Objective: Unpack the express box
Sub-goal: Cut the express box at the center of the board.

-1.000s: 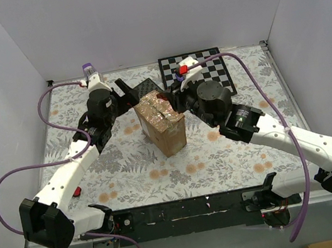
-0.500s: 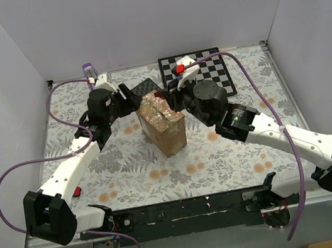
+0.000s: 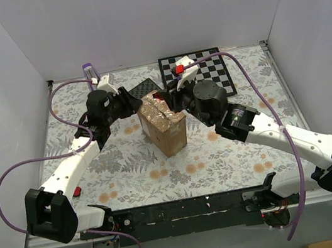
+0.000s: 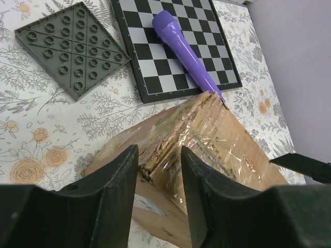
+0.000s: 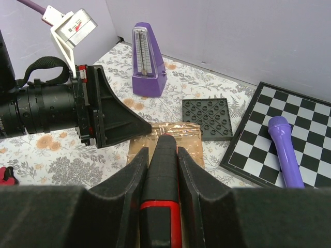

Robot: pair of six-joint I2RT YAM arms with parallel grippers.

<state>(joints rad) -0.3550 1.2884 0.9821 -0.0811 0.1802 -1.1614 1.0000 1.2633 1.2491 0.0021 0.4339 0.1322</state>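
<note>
Starting at the near edge of the bench (image 3: 129, 168): there's a small red thing (image 3: 76, 191) on the flowery cloth near the left corner, well apart from everything else.

The express box (image 3: 166, 130) sits about mid-bench, a touch toward the far edge, turned so one corner faces the near edge. Its top is covered in glossy tape, and the cardboard along the seam looks ragged and lifted.

The left gripper (image 4: 159, 152) comes in from the left with its two fingers straddling that ragged flap edge. There's a gap between them with cardboard in it, but I honestly can't tell whether they're pinching it or just sitting either side.

The right gripper (image 5: 163, 152) comes in from the right, clamped tight on a black-and-red tool (image 5: 164, 175). The tip points down at the taped top of the box. I can't say whether it actually touches.

Just behind the box is a grey studded plate (image 4: 72, 49) lying flat. To the right of it, against the far edge, lies the chessboard (image 4: 139, 46) with a purple cylinder (image 4: 187, 51) resting diagonally on its squares. Toward the far-left corner a purple metronome (image 5: 147, 62) stands upright.
</note>
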